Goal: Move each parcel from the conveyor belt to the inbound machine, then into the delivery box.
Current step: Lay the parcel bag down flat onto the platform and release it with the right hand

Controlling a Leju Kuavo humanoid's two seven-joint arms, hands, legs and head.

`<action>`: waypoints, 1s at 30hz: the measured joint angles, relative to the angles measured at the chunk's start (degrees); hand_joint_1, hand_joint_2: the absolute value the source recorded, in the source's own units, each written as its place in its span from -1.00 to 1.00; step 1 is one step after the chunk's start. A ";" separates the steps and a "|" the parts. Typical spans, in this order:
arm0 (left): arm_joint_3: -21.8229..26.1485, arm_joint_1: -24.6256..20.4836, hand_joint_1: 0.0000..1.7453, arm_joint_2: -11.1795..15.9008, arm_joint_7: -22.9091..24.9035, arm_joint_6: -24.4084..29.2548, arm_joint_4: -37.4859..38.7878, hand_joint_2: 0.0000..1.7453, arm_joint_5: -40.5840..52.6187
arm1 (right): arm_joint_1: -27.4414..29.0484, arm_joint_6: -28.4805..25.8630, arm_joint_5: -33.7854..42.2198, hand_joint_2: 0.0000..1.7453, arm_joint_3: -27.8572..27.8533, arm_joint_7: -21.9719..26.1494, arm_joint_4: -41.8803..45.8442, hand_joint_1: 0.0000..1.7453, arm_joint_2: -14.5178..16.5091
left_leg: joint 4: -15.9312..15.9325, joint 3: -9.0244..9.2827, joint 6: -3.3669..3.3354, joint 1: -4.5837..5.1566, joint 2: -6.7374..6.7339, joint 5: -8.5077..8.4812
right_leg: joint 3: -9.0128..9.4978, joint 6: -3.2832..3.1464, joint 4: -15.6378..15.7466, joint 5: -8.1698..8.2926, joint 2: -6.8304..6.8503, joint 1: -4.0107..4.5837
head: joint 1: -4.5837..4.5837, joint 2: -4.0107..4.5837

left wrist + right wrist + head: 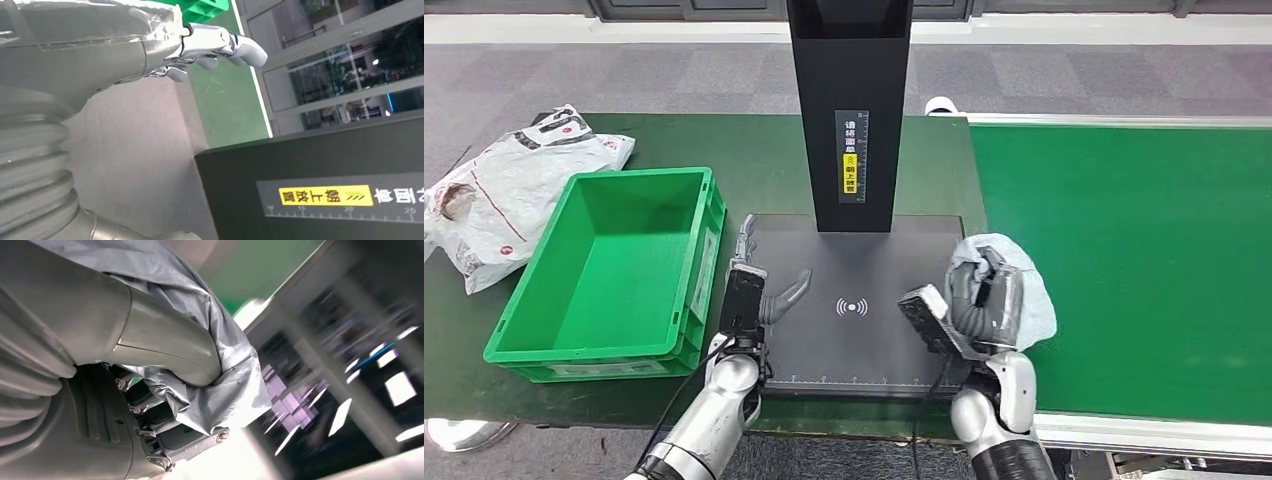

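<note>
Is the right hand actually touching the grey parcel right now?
Touching. In the right wrist view the right hand has its thumb pressed into the grey parcel, whose plastic wraps around it.

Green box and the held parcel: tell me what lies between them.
In the head view, the left hand and the black scanner plate lie between the green box and the parcel held by the right hand.

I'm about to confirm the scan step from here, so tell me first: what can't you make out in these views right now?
- Grey parcel: label and underside hidden by the right hand, head and right wrist views.
- Right wrist background: motion-blurred, unreadable.
- Inbound machine: column top cut off, head view; label text too small.
- Green box: near inner wall hidden by its rim.
- Left hand: palm side unseen.
</note>
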State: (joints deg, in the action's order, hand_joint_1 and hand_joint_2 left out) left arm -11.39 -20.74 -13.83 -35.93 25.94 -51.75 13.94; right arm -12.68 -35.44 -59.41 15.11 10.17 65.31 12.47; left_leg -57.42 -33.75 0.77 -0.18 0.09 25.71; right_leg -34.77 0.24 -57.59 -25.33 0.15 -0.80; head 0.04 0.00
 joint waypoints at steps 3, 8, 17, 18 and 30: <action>0.02 0.06 -1.00 0.02 0.00 0.31 -0.45 1.00 0.43 | 0.35 3.29 3.94 1.00 6.63 -0.23 0.95 1.00 0.84 | 0.00 0.00 0.00 0.00 0.00 0.00 | 0.00 0.00 0.01 0.00 0.00 0.00 | 0.01 0.00; 0.02 0.18 -1.00 -0.17 0.15 0.36 -0.68 1.00 1.03 | 0.15 9.07 8.21 1.00 15.06 -2.68 0.11 1.00 2.68 | 0.00 0.01 0.01 0.00 -0.01 0.01 | 0.00 0.00 0.01 0.00 -0.02 0.02 | 0.01 0.00; -0.14 -1.66 -1.00 -0.95 1.20 -1.60 1.16 1.00 2.94 | -1.08 7.53 0.38 1.00 27.08 -6.85 -7.11 -1.00 4.26 | -0.01 0.01 0.01 0.01 0.01 0.01 | -0.01 0.00 0.02 -0.01 0.01 0.00 | 0.01 0.00; -0.15 -1.80 -1.00 -0.95 1.22 -1.72 1.36 1.00 2.96 | -1.18 7.01 0.45 1.00 27.33 -6.38 -7.52 -1.00 4.19 | -0.01 0.01 0.01 0.01 0.01 0.01 | 0.00 0.00 0.03 0.00 0.01 -0.01 | 0.01 0.00; 0.15 -4.20 -1.00 -0.53 -0.60 -2.58 4.40 1.00 -1.00 | -4.17 -1.13 10.63 1.00 27.52 3.93 -14.92 -1.00 1.68 | -0.05 0.02 0.00 0.02 0.02 0.00 | 0.03 0.02 0.04 0.02 0.02 -0.02 | 0.00 0.00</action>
State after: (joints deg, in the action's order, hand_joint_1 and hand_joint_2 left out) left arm -11.23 -24.93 -14.36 -36.53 23.37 -47.35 12.94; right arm -16.84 -36.57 -48.79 42.63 14.11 50.39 14.16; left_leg -57.46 -33.73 0.77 -0.16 0.11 25.72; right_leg -34.74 0.26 -57.55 -25.31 0.17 -0.82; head 0.04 0.00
